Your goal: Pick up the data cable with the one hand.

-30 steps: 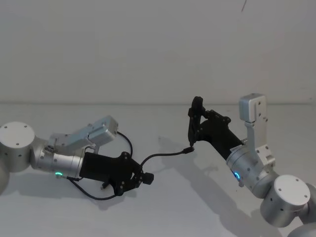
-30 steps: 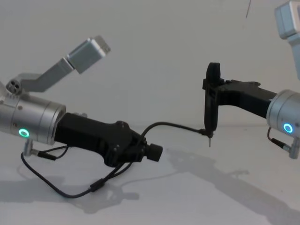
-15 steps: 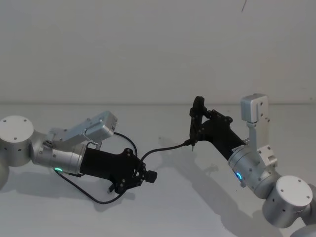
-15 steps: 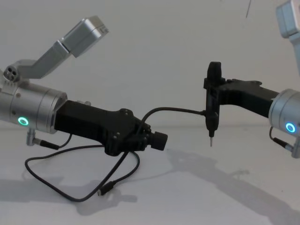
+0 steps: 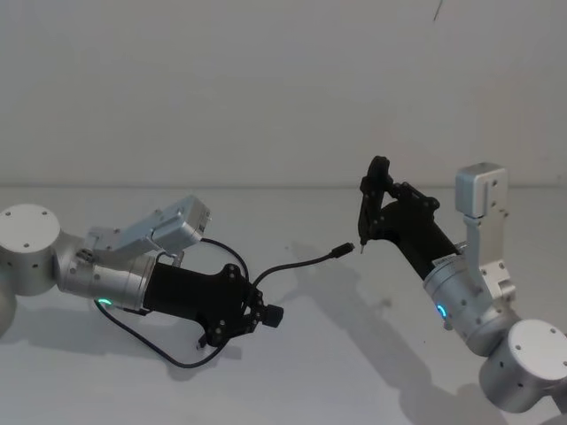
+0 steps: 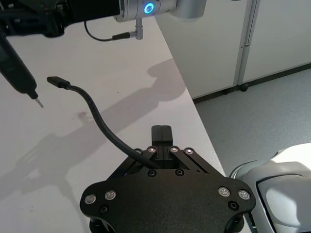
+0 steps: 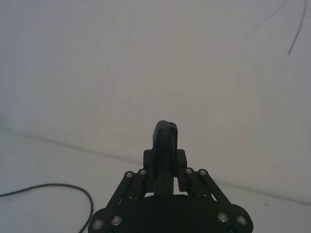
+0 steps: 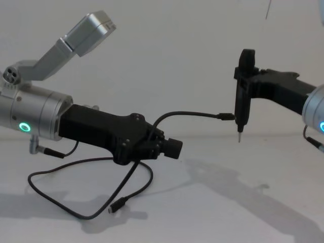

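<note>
My left gripper (image 5: pixel 255 301) (image 8: pixel 161 147) hovers just above the white table, shut on the data cable (image 5: pixel 292 266), a long thin black cable. From the fingers (image 6: pixel 161 133) one stretch arcs up and forward to a slim plug (image 8: pixel 225 117) (image 6: pixel 58 81) held in the air. The other stretch loops down onto the table and ends in a second plug (image 8: pixel 115 206). My right gripper (image 5: pixel 376 199) (image 7: pixel 165 141) is raised at the right, shut on a black pen-shaped tool (image 8: pixel 244 96). The tool's metal tip (image 8: pixel 239 139) hangs just beside the raised plug, apart from it.
The white table (image 5: pixel 354 354) stretches under both arms and meets a plain white wall behind. In the left wrist view the table's edge (image 6: pixel 194 104) drops to a grey floor with cabinet legs. A short wire (image 8: pixel 50 152) with a plug hangs at my left wrist.
My right arm has swung right and a little up, taking the pen tool away from the cable's plug. The left gripper has lifted slightly with the cable, and the plug end now hangs higher.
</note>
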